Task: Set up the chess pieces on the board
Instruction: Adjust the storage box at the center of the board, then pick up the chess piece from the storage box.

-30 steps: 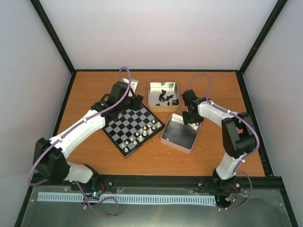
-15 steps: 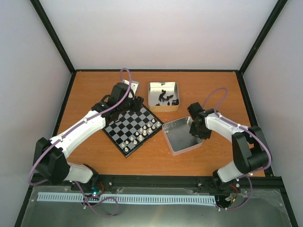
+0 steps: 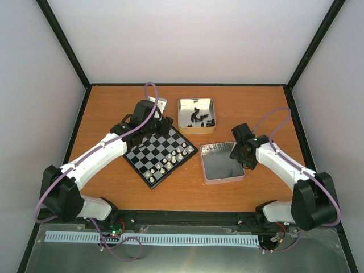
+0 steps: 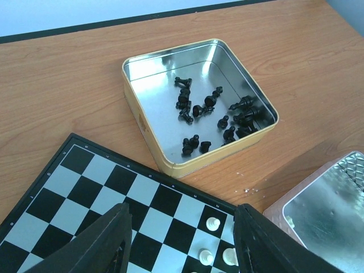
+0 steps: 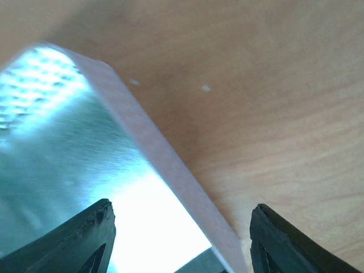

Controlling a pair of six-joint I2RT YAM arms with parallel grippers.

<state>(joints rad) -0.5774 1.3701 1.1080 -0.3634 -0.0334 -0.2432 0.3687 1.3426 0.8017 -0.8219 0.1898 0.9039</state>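
Outward and back toward its base is where the right arm has swung since the earlier frames, and the shallow pale tin (image 3: 222, 166) has slid and turned with it, away from the board (image 3: 147, 151).

The right tool (image 5: 182, 216) is spread wide and straddles that tin's rim. The close view is too blurred to tell whether either finger touches the metal.

The left tool (image 4: 182, 239) is also wide and holds nothing, hanging over the board's far corner. The squares directly beneath it are bare. White pieces (image 4: 213, 223) stand just to its right and nearer the arm bases, along the board's near-right rows.

Black pieces (image 4: 211, 114) lie jumbled in the gold tin (image 4: 142, 122), which sits on the bench (image 3: 105, 114) just beyond this tool and slightly to its right. The left arm looks much the nearer to them, so the reach would probably be a short one forward.
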